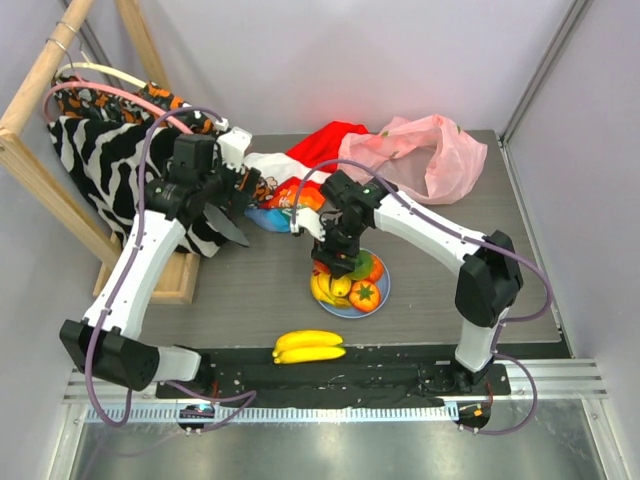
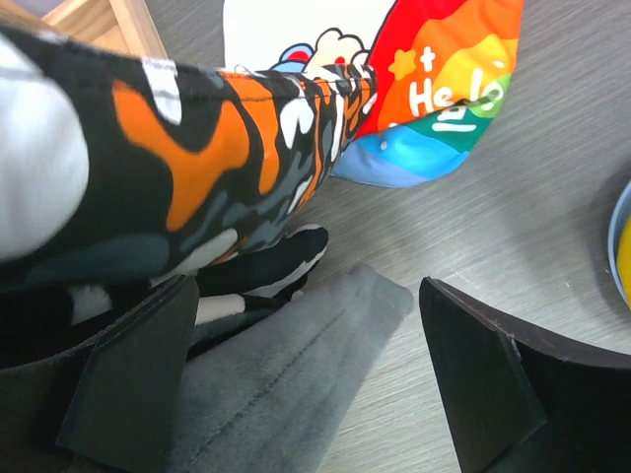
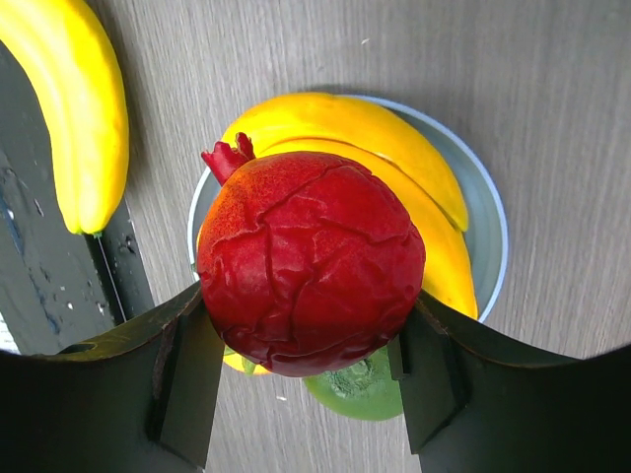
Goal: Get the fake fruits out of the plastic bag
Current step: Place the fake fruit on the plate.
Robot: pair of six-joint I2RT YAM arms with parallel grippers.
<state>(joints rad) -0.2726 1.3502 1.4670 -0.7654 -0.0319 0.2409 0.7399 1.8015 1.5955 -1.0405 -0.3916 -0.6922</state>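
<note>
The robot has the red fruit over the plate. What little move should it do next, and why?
Probably ease the right gripper down a touch and open it. It clamps the red fruit right over the plate, where bananas and a green fruit already lie, so letting go there should land it with the others.

The pomegranate [image 3: 311, 261] is crackled deep red, the bananas [image 3: 394, 168] yellow, the plate [image 3: 488, 219] light blue. The bag [image 1: 440, 150] is translucent pink. The rainbow cloth [image 2: 444, 89] bears white lettering; the zebra cloth [image 1: 90, 160] is black and white. The desk [image 1: 250, 290] is grey wood-grain.
</note>
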